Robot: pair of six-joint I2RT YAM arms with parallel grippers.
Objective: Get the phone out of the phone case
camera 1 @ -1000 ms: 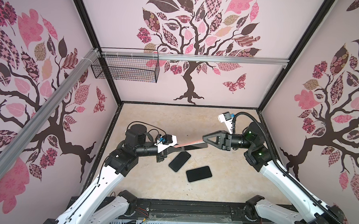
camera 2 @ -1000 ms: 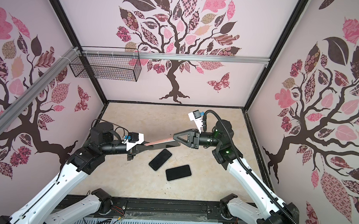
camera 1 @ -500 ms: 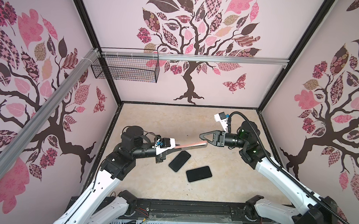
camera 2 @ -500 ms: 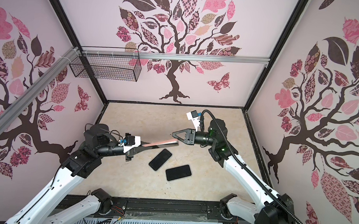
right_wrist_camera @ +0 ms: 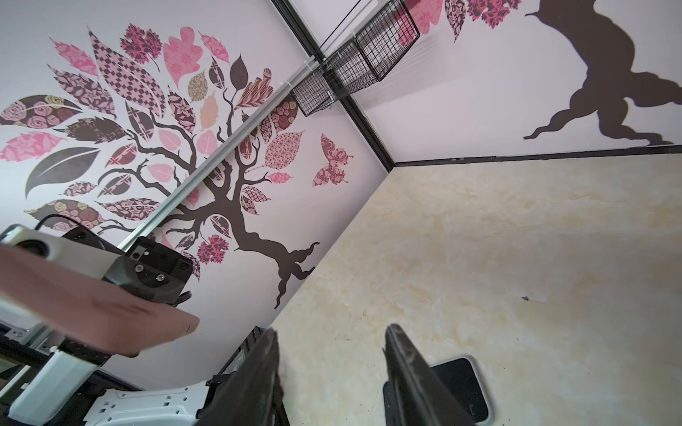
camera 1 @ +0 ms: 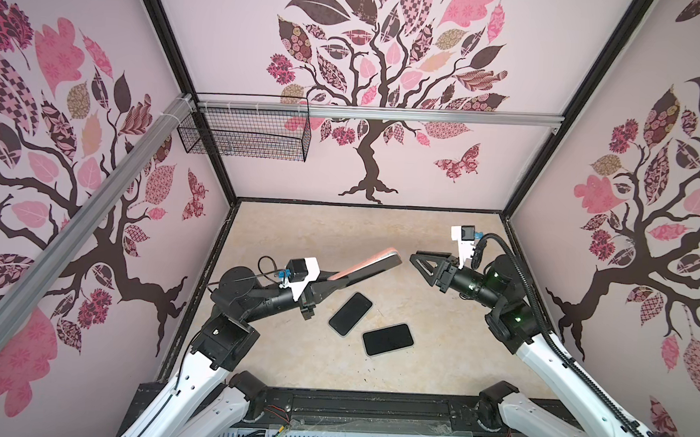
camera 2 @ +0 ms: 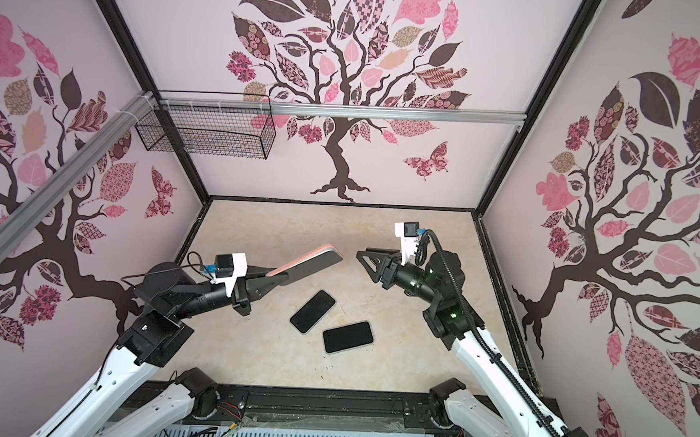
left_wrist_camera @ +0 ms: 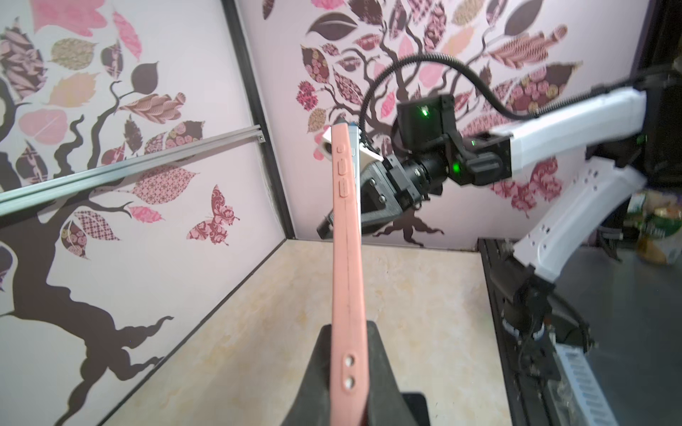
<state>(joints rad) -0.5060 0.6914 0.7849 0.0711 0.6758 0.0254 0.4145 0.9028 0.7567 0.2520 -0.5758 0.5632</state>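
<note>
Left arm: forearm low, reaching from left edge toward centre of worktop (camera 1: 297,241). Left gripper (camera 1: 336,278) clamped on near end of case (camera 1: 364,263). Case is held edge-up above worktop, sloping up toward rear.

Right arm: elbow bent, wrist near level. Right gripper (camera 1: 414,260) aimed at free end of case, just clear, jaws parted, empty.

Both top views show dark face of phone (camera 1: 374,272) seated in case, and two black phones (camera 1: 350,313) flat near front-centre. Left wrist view alone shows case side buttons.
</note>
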